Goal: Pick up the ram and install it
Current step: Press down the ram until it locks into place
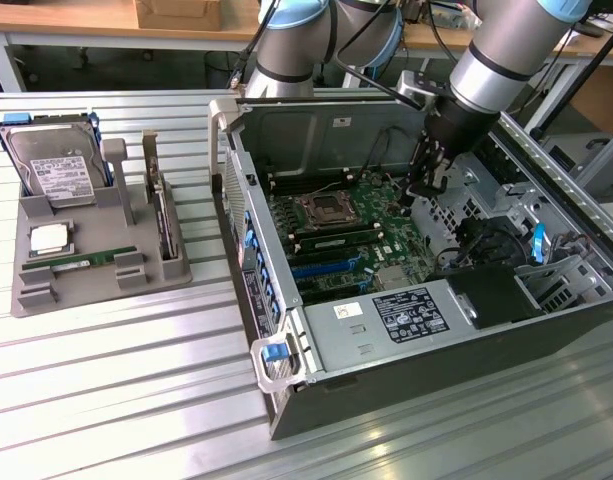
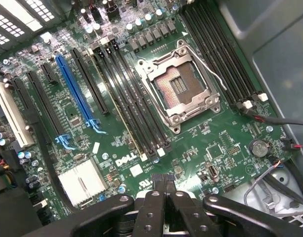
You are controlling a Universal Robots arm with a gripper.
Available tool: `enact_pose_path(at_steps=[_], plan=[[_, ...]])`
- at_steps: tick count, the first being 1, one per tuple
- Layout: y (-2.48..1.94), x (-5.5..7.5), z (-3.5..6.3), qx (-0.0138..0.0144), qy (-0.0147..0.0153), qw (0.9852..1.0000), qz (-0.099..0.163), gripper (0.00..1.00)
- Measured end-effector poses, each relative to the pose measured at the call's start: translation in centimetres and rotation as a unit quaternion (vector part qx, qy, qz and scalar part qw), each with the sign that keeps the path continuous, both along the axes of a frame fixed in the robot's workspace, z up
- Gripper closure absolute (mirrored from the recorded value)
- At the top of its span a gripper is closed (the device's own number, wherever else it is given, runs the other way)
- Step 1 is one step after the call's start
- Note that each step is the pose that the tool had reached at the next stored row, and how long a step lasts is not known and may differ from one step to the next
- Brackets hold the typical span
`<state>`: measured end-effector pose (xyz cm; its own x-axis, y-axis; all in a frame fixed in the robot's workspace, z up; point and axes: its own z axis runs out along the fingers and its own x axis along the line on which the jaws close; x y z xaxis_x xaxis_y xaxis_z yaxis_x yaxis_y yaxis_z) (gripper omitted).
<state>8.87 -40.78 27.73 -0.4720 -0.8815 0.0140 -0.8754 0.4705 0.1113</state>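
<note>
While the arm hangs over the open computer case (image 1: 286, 330), its gripper (image 1: 427, 186) is pressed fully together with nothing between the fingers (image 2: 156, 185) — they meet flat in the wrist view, above the green motherboard (image 2: 210, 133). The empty processor socket (image 2: 181, 89) lies ahead of the fingertips, flanked by long black memory slots (image 2: 131, 108). The ram (image 1: 86, 262) lies flat in the grey holder tray (image 1: 96, 290) on the exterior view's left, well apart from the gripper — just beside the small silver processor chip (image 1: 49, 238). An expansion card stands on edge in the same tray, and the hard drive (image 1: 54, 165) leans upright at its far end.
</note>
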Motion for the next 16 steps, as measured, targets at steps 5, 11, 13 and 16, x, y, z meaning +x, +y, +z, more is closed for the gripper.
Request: enact_pose_path(at_steps=[5, 11, 13, 16], plan=[[0.00, 0.00, -0.03, -0.0002, 0.0000, 0.9999, -0.012, 0.89], [0.00, 0.00, -0.08, -0.0002, 0.0000, 0.9997, -0.025, 0.89], [0.00, 0.00, -0.09, -0.0003, 0.0000, 0.9996, -0.030, 0.89], [0.00, 0.00, -0.12, -0.0004, 0.0000, 0.9993, -0.039, 0.89]])
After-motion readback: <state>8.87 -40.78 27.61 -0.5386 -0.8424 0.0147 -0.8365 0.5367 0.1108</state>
